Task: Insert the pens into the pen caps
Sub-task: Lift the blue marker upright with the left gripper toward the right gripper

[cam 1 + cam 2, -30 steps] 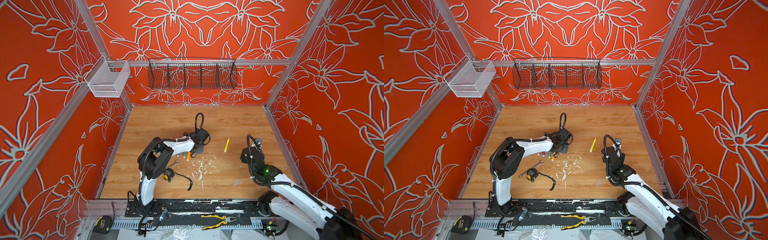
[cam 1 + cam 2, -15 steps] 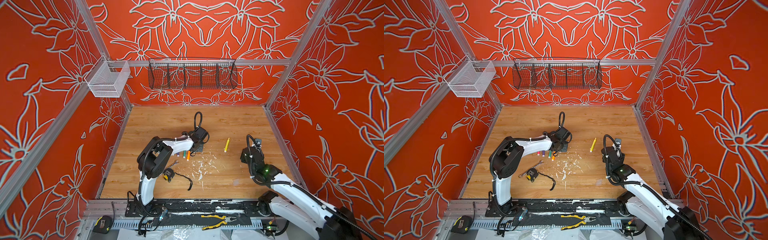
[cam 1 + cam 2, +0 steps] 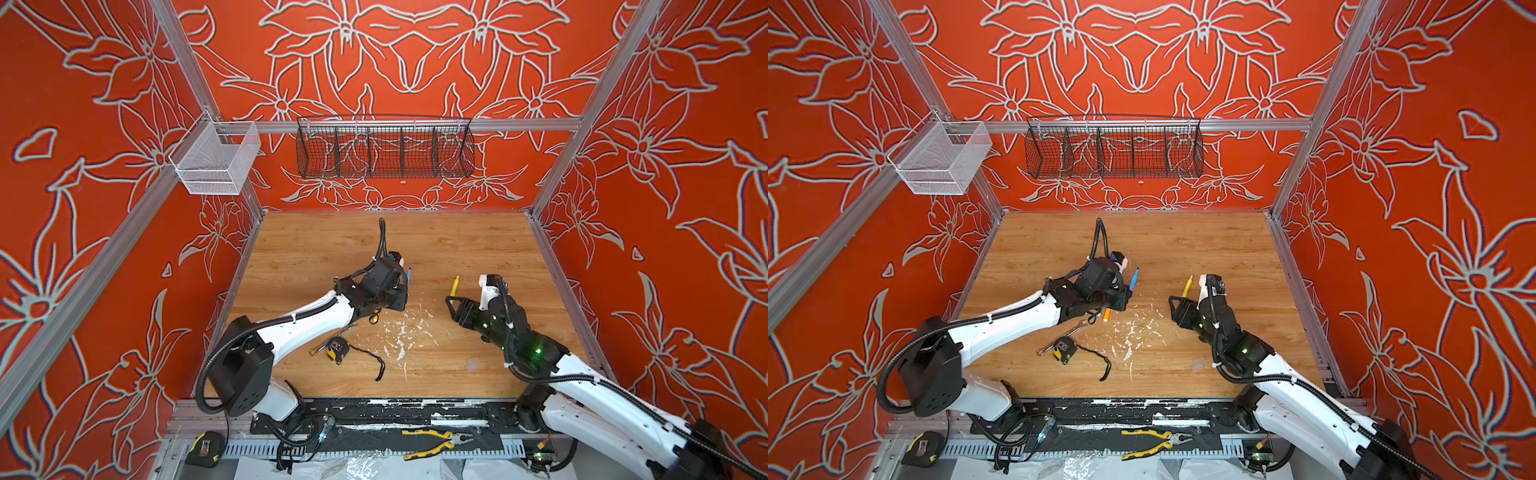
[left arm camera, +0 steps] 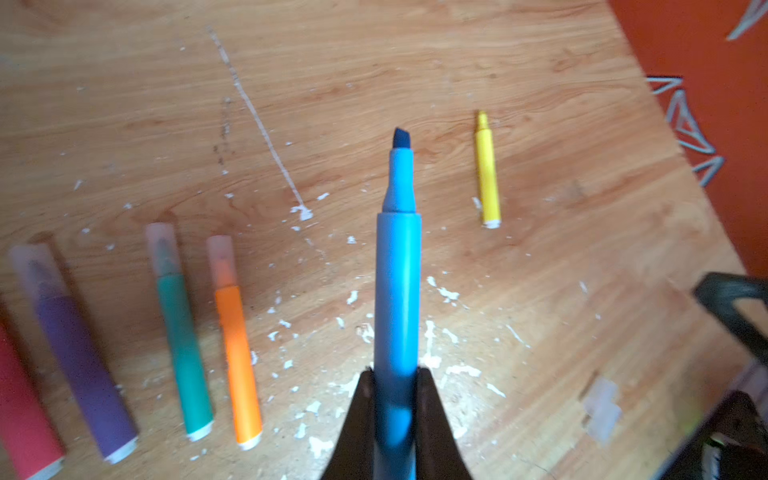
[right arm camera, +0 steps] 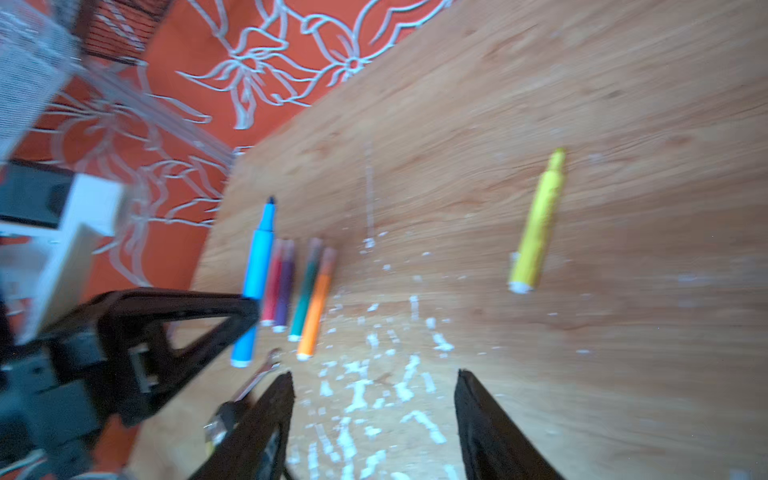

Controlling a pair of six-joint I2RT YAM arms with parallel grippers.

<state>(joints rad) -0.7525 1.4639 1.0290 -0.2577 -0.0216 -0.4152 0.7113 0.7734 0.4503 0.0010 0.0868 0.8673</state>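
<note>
My left gripper point(image 4: 395, 374) is shut on the barrel of a blue pen point(image 4: 397, 291), held above the table with its bare dark tip pointing away; the blue pen point(image 3: 1133, 279) also shows in a top view. A yellow pen point(image 3: 455, 284) lies uncapped right of centre. Pink point(image 4: 20, 407), purple point(image 4: 79, 365), teal point(image 4: 183, 340) and orange point(image 4: 237, 357) pens lie in a row, with clear pen caps point(image 4: 161, 249) over the tips that show. A loose clear cap point(image 4: 600, 409) lies on the wood. My right gripper point(image 5: 374, 390) hovers open and holds nothing, near the yellow pen point(image 5: 536, 232).
A silver wrench point(image 3: 332, 338) and a yellow tape measure point(image 3: 334, 348) with a black strap lie in front of the left arm. White paint flecks point(image 3: 401, 332) dot the wood. Wire baskets point(image 3: 384, 147) hang on the back wall. Pliers point(image 3: 432, 440) rest on the front rail.
My left gripper has shut on the blue pen and raised it off the row. My right arm has shifted a little left toward the middle.
</note>
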